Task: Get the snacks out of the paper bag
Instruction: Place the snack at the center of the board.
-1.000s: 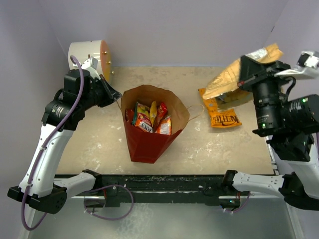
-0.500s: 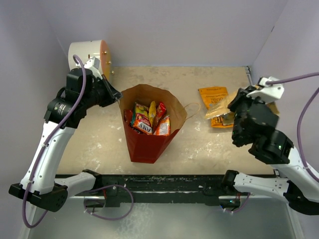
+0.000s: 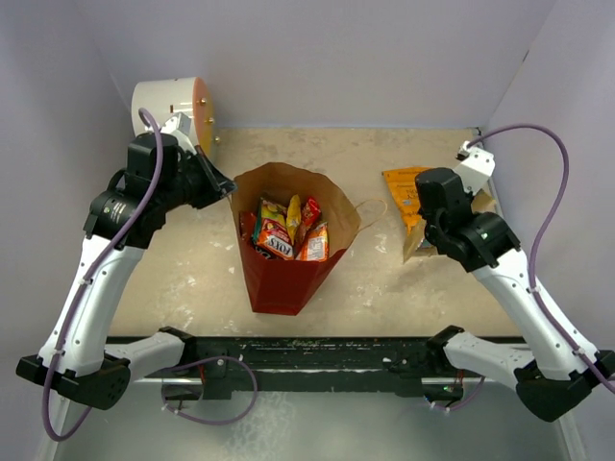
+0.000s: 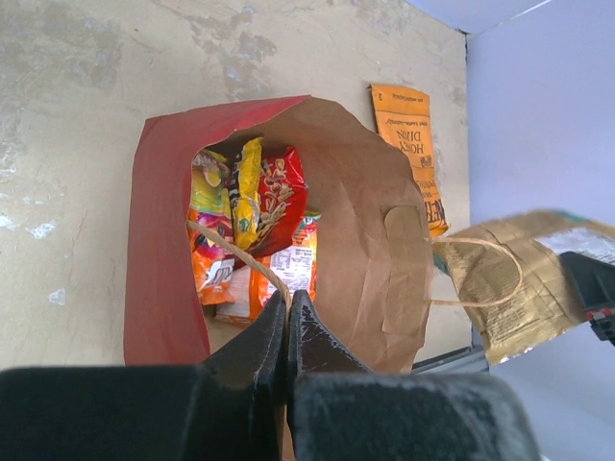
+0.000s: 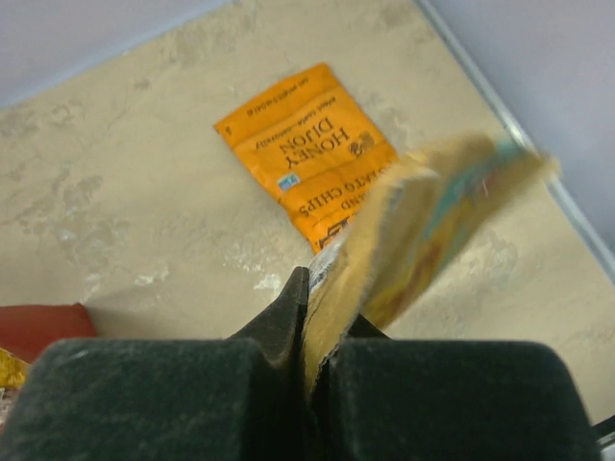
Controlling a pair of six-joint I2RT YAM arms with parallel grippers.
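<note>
Paper bag (image 3: 288,274) stood open mid-table (image 3: 192,259), snacks (image 3: 286,230) inside, left gripper (image 4: 287,305) pinched shut on its string handle; right gripper (image 5: 306,293) was clamped on one edge of the tan-gold bag (image 5: 432,221), just beside the orange flat packet (image 5: 312,163).

Wide-open mouth on the paper bag (image 3: 285,280), string handle (image 4: 233,254) across it.

Soft, even light from above lies on the red paper bag with brown kraft lining (image 3: 283,279), leaving only faint shadows around its foot. Right of it, the crinkly tan-gold bag (image 5: 432,221) is smeared by blur in the right wrist view.
</note>
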